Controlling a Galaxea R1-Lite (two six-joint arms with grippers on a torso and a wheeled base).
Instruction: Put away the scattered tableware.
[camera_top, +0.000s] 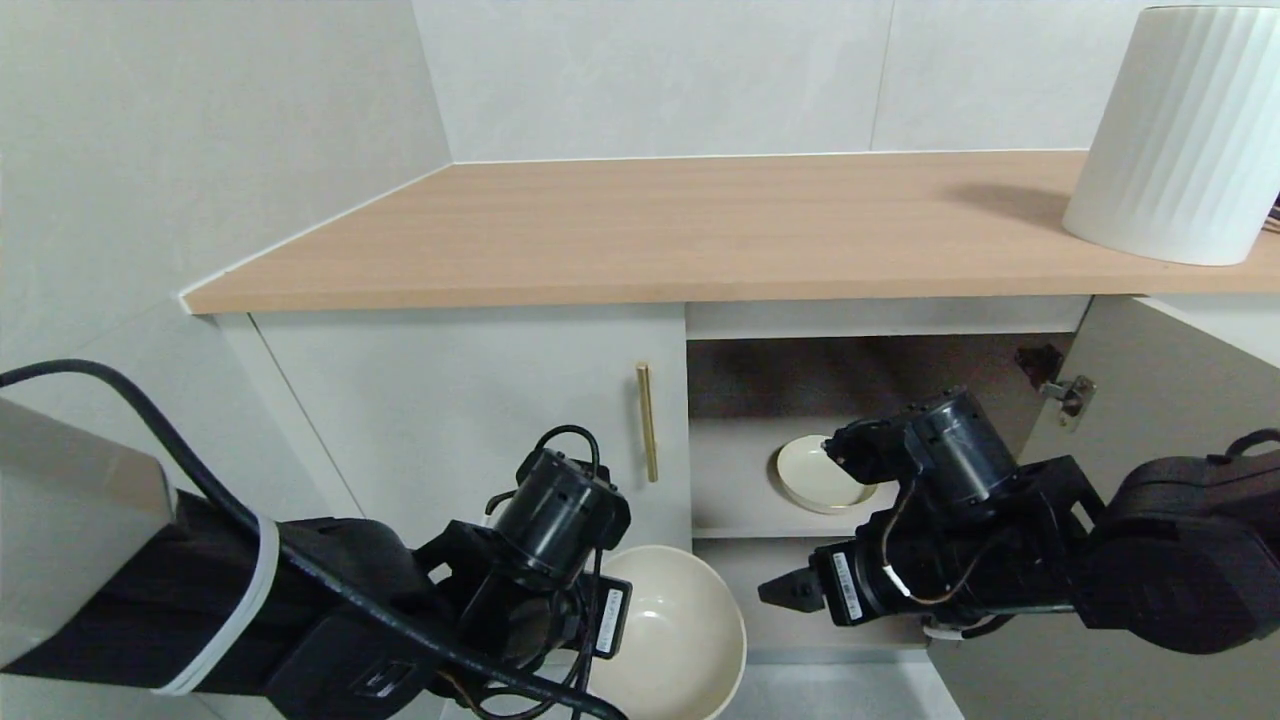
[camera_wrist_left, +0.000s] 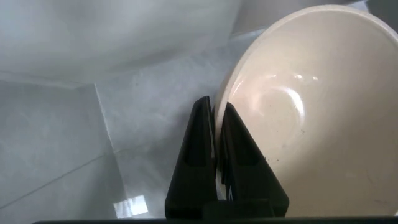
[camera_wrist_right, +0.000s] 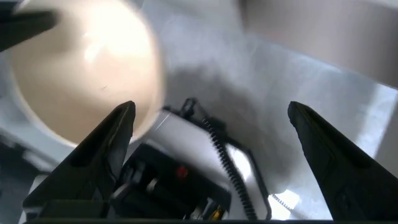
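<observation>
1. Plate (camera_top: 820, 475) lies flat on the shelf (camera_top: 730, 480) inside the open cabinet (camera_top: 880, 318), centre right of the head view. That piece looks stowed.
2. Bowl (camera_top: 680, 640) is at bottom centre, outside the cabinet, below and left of the opening, hollow side facing the camera.
3. Left gripper (camera_wrist_left: 214, 109) has its jaws pinched together on the bowl's rim, one finger inside and one outside.
4. Right gripper (camera_wrist_right: 208, 118) hangs at lower right before the opening, jaws wide apart, nothing between them.
5. Judgement: roughly midway. The bowl has yet to reach the shelf, and the door (camera_top: 1180, 400) stands open.
</observation>
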